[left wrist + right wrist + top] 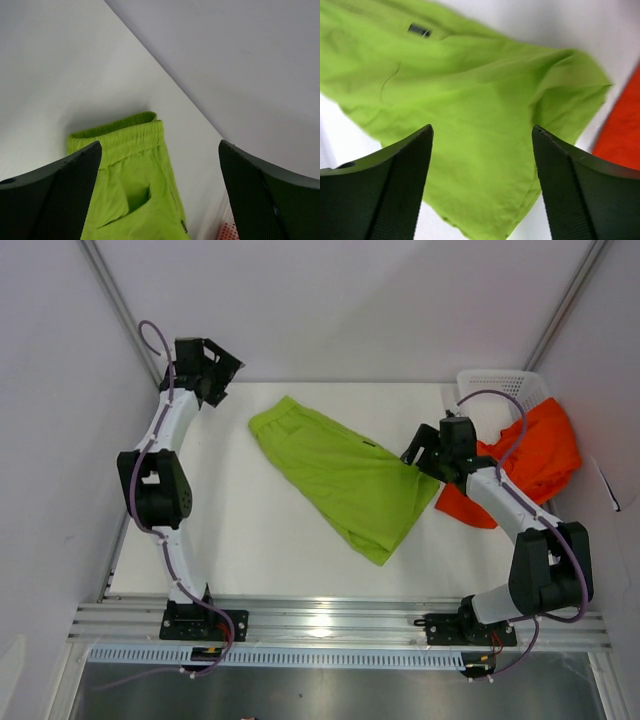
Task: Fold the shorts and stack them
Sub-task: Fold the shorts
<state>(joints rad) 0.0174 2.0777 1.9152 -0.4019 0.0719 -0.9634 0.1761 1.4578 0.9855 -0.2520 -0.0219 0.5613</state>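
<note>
The lime green shorts (340,475) lie spread flat and slanted across the middle of the white table, waistband at the far left. The orange-red shorts (530,460) hang out of the white basket at the right. My left gripper (222,368) is open and empty at the far left, a little beyond the waistband (125,135). My right gripper (412,455) is open just above the right edge of the green shorts (480,135), holding nothing. The orange-red cloth also shows at the right of the right wrist view (622,135).
A white plastic mesh basket (500,388) stands at the far right corner. Grey walls close in the table at back and sides. An aluminium rail (330,620) runs along the near edge.
</note>
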